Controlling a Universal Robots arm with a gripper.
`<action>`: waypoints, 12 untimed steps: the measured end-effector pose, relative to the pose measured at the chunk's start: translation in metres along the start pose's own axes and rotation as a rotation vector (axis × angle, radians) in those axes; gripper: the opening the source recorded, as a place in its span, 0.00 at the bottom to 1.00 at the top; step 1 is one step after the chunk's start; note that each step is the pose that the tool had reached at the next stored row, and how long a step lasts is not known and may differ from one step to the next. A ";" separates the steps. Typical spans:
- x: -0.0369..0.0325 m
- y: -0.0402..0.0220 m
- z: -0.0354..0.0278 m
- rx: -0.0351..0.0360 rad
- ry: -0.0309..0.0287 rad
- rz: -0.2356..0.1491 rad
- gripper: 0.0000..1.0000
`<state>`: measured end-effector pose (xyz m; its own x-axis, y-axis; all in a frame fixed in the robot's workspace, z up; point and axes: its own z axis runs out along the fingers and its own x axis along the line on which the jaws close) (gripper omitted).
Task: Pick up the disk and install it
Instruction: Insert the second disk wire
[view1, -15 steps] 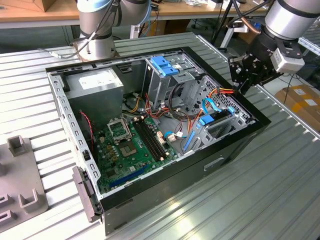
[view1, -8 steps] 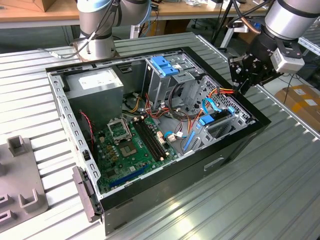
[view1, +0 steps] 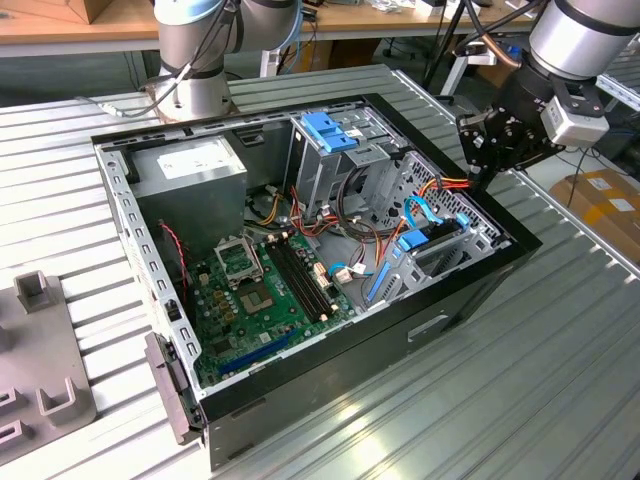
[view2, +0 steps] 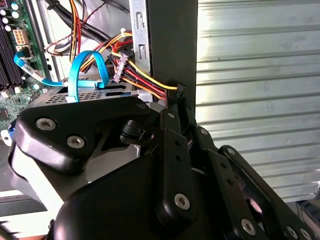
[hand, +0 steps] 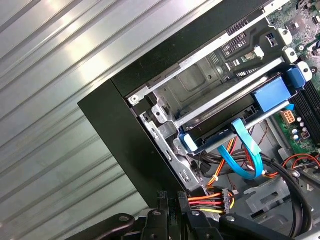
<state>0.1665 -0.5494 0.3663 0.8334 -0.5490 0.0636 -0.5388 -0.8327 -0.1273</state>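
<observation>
Ribbed metal counter (view1: 520, 380) carries the open computer case (view1: 470, 290); gripper (view1: 478, 178), closed, hangs over its 3 o'clock edge by bundled power wires (hand: 212, 199); the disk (hand: 240, 112) sits in the drive cage (view1: 440, 245), blue cable (hand: 245, 155) looping beside it.

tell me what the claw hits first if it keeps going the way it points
Most likely the case's black rim, just below the claw; depth is unclear.
</observation>
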 end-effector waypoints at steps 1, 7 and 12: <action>0.0000 0.0000 0.0000 0.0000 0.0000 -0.001 0.21; 0.0001 0.0001 0.0000 0.0002 -0.0003 -0.002 0.21; 0.0001 0.0002 0.0000 0.0045 -0.0026 -0.039 0.28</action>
<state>0.1664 -0.5496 0.3663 0.8540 -0.5161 0.0660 -0.5055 -0.8531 -0.1293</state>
